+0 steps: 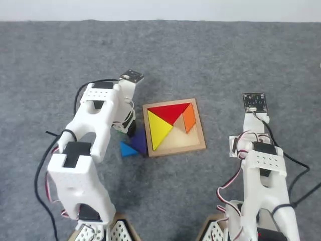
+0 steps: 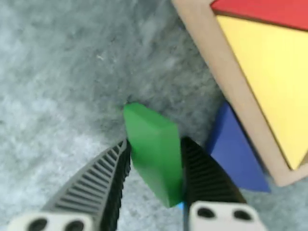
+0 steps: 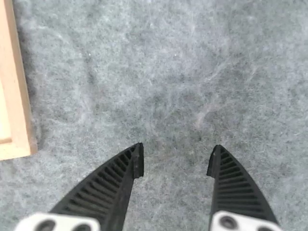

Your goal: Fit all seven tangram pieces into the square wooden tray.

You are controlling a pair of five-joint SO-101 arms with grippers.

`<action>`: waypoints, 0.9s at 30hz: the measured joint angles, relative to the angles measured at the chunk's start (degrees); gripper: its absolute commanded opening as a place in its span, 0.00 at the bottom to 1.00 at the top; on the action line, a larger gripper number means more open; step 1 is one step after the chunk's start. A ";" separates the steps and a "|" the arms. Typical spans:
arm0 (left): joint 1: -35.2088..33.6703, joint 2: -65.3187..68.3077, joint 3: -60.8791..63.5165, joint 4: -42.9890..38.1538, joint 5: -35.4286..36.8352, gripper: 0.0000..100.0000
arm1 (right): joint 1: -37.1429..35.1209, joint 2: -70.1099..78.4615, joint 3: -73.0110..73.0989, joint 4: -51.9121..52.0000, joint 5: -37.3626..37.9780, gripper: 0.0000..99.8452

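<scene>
The square wooden tray lies mid-table and holds a red triangle, a yellow triangle and an orange piece. Its rim shows in the left wrist view with the yellow triangle. My left gripper is closing on a green piece, just off the tray's left side above the carpet. A dark blue piece and a light blue triangle lie beside the tray's left edge. My right gripper stands open over bare carpet, right of the tray.
Grey carpet covers the whole table. The tray's corner sits at the side of the right wrist view. Cables run along both arms. Open carpet lies behind and in front of the tray.
</scene>
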 measured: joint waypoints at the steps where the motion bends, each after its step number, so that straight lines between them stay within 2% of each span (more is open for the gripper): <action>1: 0.00 0.00 -0.53 0.00 0.09 0.13 | 0.00 0.00 0.00 0.00 0.00 0.24; 8: -0.62 0.35 -6.07 0.53 1.05 0.02 | 0.00 0.00 0.00 0.00 0.00 0.24; 16: 1.05 0.35 -17.58 10.29 1.05 0.01 | 0.00 0.00 0.00 0.00 0.00 0.24; 21: 7.56 0.35 -25.05 19.08 1.58 0.01 | 0.00 0.00 0.00 0.00 0.00 0.24; 27: 22.59 1.49 -30.33 23.30 7.91 0.01 | 0.62 0.00 0.00 0.00 0.00 0.24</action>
